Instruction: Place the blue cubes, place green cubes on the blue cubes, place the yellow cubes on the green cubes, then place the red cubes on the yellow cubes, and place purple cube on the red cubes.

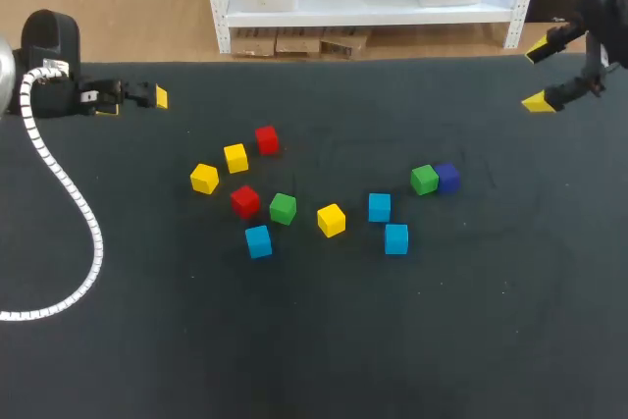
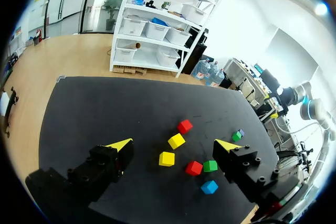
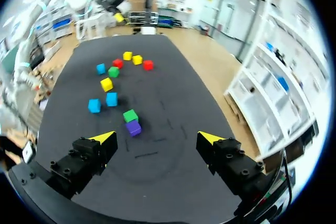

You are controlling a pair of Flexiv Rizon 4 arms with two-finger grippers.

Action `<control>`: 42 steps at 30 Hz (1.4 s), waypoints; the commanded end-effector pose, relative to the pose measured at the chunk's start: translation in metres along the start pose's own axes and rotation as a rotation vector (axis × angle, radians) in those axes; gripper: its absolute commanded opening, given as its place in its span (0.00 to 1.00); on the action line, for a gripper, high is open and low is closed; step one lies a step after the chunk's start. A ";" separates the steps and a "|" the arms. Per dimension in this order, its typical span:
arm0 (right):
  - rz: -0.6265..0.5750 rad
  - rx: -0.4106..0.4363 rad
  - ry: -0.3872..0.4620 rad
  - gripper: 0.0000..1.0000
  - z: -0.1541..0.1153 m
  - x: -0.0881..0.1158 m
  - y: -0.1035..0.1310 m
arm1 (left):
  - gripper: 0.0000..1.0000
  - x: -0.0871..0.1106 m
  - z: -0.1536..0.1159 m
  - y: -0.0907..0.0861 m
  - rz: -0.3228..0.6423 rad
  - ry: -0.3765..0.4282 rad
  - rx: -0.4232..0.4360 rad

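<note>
Loose cubes lie scattered mid-table. Two of the three blue cubes (image 1: 258,240) (image 1: 379,207) (image 1: 395,238) sit nearest the front. Two green cubes (image 1: 283,208) (image 1: 424,180), three yellow cubes (image 1: 331,219) (image 1: 235,157) (image 1: 204,178) and two red cubes (image 1: 244,200) (image 1: 266,138) lie among them. The purple cube (image 1: 447,177) touches the right-hand green one (image 3: 130,115). My left gripper (image 1: 134,102) (image 2: 173,145) hangs open and empty at the far left, well away from the cubes. My right gripper (image 1: 538,76) (image 3: 156,138) is open and empty at the far right corner, with the purple cube (image 3: 133,128) ahead of it.
The black table (image 1: 471,340) is bare in front of the cubes and along both sides. My left arm's white corrugated cable (image 1: 69,193) loops over the table's left part.
</note>
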State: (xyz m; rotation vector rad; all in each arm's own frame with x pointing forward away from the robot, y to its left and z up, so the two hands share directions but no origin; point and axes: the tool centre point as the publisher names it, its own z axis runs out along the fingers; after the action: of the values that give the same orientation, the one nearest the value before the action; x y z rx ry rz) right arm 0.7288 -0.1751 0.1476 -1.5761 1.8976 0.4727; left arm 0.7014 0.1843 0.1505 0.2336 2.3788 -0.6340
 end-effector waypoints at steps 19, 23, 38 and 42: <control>-1.328 -0.967 0.205 1.00 0.070 -0.073 0.015 | 1.00 0.000 0.000 0.000 0.000 0.000 0.000; -1.514 -1.076 0.200 1.00 0.086 -0.085 0.033 | 1.00 0.000 0.000 0.000 0.000 0.000 0.000; -1.977 -1.300 0.137 1.00 0.123 -0.095 0.074 | 1.00 0.000 0.000 0.000 0.000 0.000 0.000; -2.063 -1.289 0.122 1.00 0.132 -0.094 0.083 | 1.00 0.000 0.000 0.000 0.000 0.000 0.000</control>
State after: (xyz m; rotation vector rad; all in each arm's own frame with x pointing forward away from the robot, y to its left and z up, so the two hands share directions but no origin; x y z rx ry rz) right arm 0.6860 -0.0106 0.1070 -2.8719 0.3787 0.6435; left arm 0.7014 0.1843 0.1505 0.2336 2.3788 -0.6340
